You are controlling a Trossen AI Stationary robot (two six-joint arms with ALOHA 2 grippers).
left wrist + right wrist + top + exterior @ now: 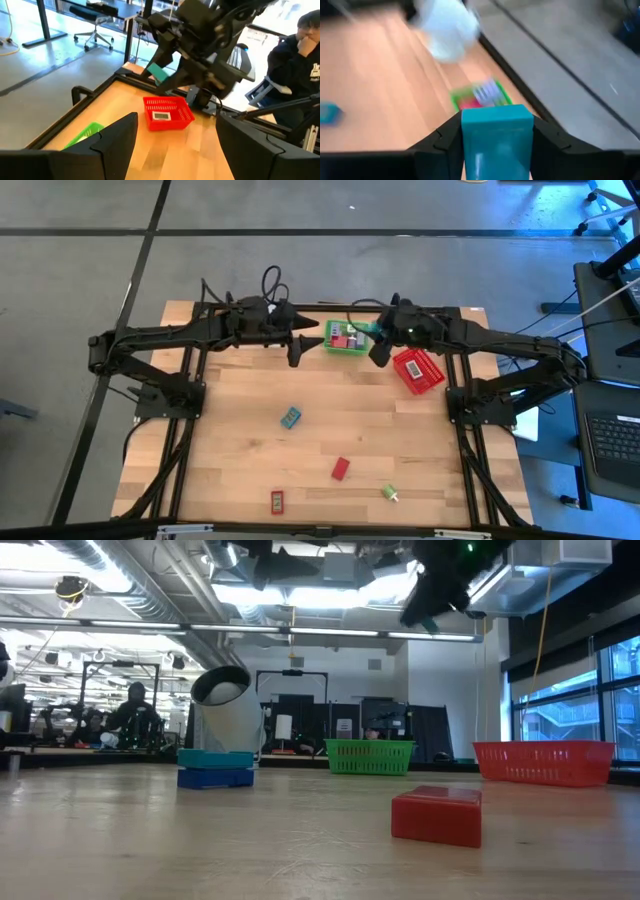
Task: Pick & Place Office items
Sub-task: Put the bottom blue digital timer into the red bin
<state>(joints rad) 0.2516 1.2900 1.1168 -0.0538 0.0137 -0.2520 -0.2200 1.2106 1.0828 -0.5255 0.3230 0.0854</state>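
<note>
Sorting partly done: the green basket holds pieces, the red basket none. My right gripper is clamped on a teal block above the baskets; my left gripper hangs apart, empty. Four pieces remain on the table — teal, red, another red, green.

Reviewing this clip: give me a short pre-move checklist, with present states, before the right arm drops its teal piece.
1. Right gripper shut on the teal block: ok.
2. Right gripper high over the far table edge, between green basket and red basket: ok.
3. Block directly above one basket: cannot tell.
4. Left gripper open, empty: ok.
5. Left gripper beside the green basket, apart from the right arm: ok.
6. Loose pieces left on the table, such as the red block: not ok.
</note>
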